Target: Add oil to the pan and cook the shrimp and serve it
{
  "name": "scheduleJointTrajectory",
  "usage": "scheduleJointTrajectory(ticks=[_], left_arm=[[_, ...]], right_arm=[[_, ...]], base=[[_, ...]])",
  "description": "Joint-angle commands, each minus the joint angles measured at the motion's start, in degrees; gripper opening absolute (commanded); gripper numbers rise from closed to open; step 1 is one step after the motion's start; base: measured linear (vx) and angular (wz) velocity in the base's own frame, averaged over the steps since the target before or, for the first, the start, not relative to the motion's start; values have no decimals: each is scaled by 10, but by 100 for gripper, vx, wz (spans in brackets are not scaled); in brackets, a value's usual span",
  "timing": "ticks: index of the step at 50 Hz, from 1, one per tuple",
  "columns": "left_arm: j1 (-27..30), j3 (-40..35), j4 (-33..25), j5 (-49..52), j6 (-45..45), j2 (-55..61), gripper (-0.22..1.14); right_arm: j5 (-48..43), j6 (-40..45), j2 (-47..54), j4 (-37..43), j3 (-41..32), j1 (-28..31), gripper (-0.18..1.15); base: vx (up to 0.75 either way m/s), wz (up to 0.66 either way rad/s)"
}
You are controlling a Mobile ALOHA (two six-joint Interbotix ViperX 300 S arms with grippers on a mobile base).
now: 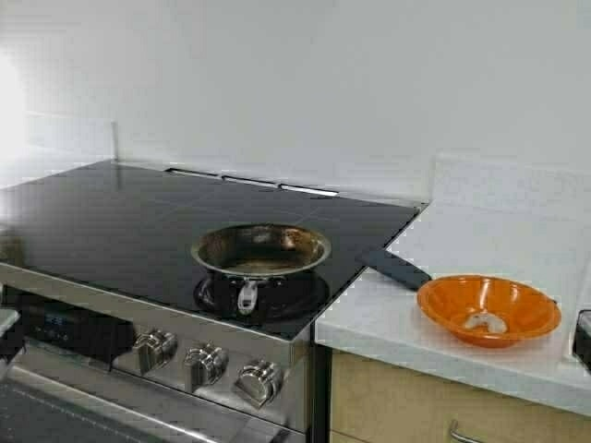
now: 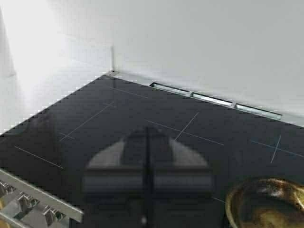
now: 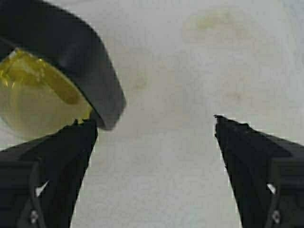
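The pan (image 1: pixel 261 251) sits on the front burner of the black cooktop (image 1: pixel 120 221), browned inside, with its stub handle towards the knobs. Its rim also shows in the left wrist view (image 2: pixel 270 204). The shrimp (image 1: pixel 485 321) lies pale and curled in an orange bowl (image 1: pixel 489 309) on the white counter. The oil (image 3: pixel 33 99) is yellow in a clear jug with a black handle (image 3: pixel 80 61). My right gripper (image 3: pixel 154 121) is open over the counter, one finger beside that handle, nothing between the fingers. My left gripper (image 2: pixel 148 142) hovers shut in front of the cooktop, left of the pan. Neither arm shows in the high view.
A dark utensil handle (image 1: pixel 397 268) lies across the cooktop's edge onto the counter (image 1: pixel 388 318), between pan and bowl. Steel knobs (image 1: pixel 208 365) line the stove front. A white wall stands behind. A dark object (image 1: pixel 583 340) shows at the counter's right edge.
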Motion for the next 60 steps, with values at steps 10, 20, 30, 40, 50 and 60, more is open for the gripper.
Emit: scheduleJointTrajectory(ticks=[10, 20, 30, 40, 50, 60], left_arm=[[1, 1, 1, -3, -6, 4, 3], [1, -1, 0, -3, -10, 8, 3], [1, -6, -1, 4, -17, 18, 3], [0, -11, -2, 8, -28, 17, 3], [0, -12, -2, 10, -30, 14, 3], [0, -22, -2, 34, -30, 11, 3]], right_arm=[[76, 6, -66, 0, 40, 0, 104], [89, 1, -142, -4, 109, 4, 95], [86, 0, -250, -11, 160, 27, 41], [98, -13, -349, -60, 193, 87, 2], [96, -15, -452, -151, 240, 172, 8], [96, -14, -530, -210, 287, 248, 8]], base=[[0, 0], [0, 0], [0, 0], [0, 0], [0, 0], [0, 0]])
